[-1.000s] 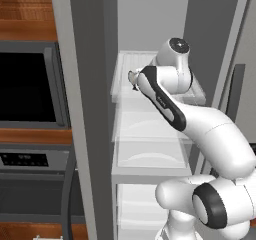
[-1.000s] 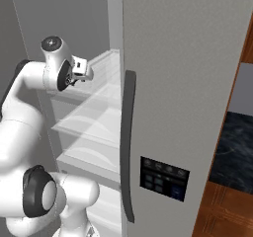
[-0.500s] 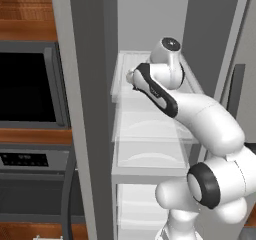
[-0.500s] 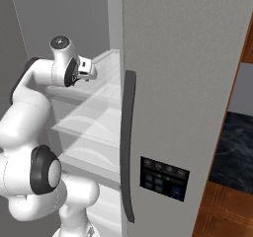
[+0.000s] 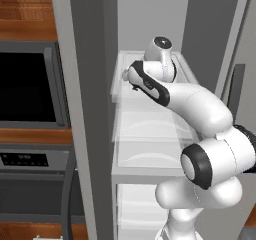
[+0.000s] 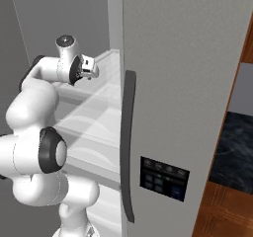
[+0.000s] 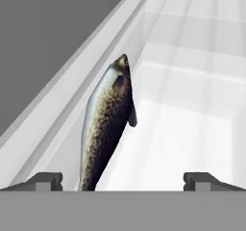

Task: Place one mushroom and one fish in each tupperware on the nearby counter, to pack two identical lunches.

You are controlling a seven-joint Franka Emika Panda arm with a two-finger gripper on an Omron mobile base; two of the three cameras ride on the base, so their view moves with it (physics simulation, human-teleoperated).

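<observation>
A tall grey refrigerator [image 5: 85, 134] stands with its door open, and the white arm [image 5: 200, 109] reaches up into it over the pale upper shelf [image 5: 150, 129], while a strip of black counter [image 6: 237, 147] shows at 3 o'clock in the right base view. In the hand view the jaws [image 7: 123, 179] stand wide apart and hold nothing. Between them, toward 7 o'clock, the fish [image 7: 106, 124], dark-speckled with a silvery edge, lies against the shelf tray's white side wall [image 7: 72, 129], its pointed end toward 12 o'clock.
</observation>
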